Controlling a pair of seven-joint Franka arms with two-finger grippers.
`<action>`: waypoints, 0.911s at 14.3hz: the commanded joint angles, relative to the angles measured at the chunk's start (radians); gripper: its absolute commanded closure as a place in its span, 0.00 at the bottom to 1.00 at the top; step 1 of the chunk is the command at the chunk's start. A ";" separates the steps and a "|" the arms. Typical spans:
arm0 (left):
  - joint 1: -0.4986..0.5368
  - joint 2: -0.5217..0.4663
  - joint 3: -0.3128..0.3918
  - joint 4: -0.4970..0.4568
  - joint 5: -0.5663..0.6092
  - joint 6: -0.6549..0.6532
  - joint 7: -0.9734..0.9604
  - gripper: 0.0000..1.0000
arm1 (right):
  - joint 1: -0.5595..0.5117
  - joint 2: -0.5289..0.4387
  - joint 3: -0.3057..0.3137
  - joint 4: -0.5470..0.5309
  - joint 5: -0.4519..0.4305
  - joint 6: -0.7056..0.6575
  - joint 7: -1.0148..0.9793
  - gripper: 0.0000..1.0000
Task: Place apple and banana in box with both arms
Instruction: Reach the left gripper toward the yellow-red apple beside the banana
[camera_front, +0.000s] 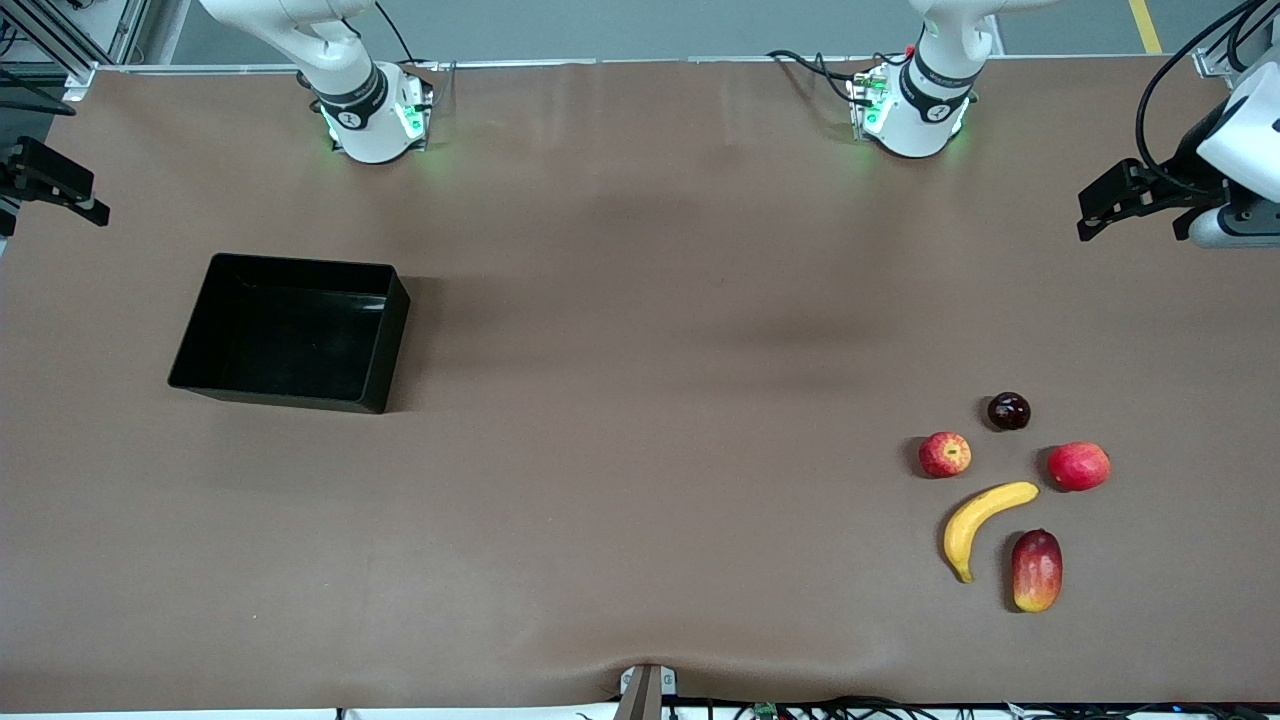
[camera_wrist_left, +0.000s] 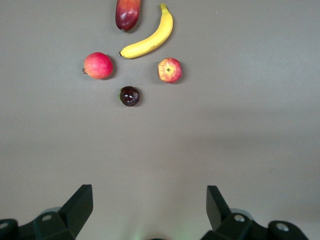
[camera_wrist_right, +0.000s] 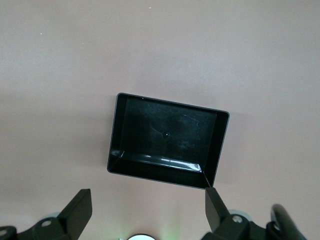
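Toward the left arm's end of the table (camera_front: 640, 480), five fruits lying apart from one another. Apple (camera_front: 945, 454), red with yellow streaks, stem dimple up, just beside the banana (camera_front: 981, 523) and farther from the front camera than it. Banana curved, one tip pointing at a pinkish-red fruit (camera_front: 1079, 466). Dark maroon fruit (camera_front: 1009, 411) farthest from the front camera, red-and-yellow mango (camera_front: 1037, 570) nearest. Mango cut off by the frame edge in the left wrist view.

Toward the right arm's end, the box (camera_front: 388, 345), glossy black, upright, nothing in it, well apart from the fruit.

On the black band of each arm base (camera_front: 915, 110), pale lettering too small to read.

Left gripper (camera_front: 1125, 200) up in the air over the table's edge at the left arm's end, partly cut off by the frame. Fingers (camera_wrist_left: 80, 202) spread wide, grasping nothing.

Right gripper (camera_front: 55, 185) up over the table's edge at the right arm's end, mostly out of frame in the front view. Fingers (camera_wrist_right: 79, 206) likewise spread apart and unladen, with the box below.
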 joint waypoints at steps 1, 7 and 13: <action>0.001 0.008 -0.004 0.033 0.019 -0.024 -0.012 0.00 | 0.003 -0.007 -0.002 -0.001 -0.014 -0.006 0.013 0.00; 0.002 0.090 0.005 0.083 0.045 -0.024 0.002 0.00 | 0.003 -0.007 -0.002 -0.001 -0.014 -0.006 0.013 0.00; -0.045 0.287 -0.007 0.062 0.090 0.063 -0.017 0.00 | -0.010 0.002 -0.003 0.010 -0.009 -0.003 0.006 0.00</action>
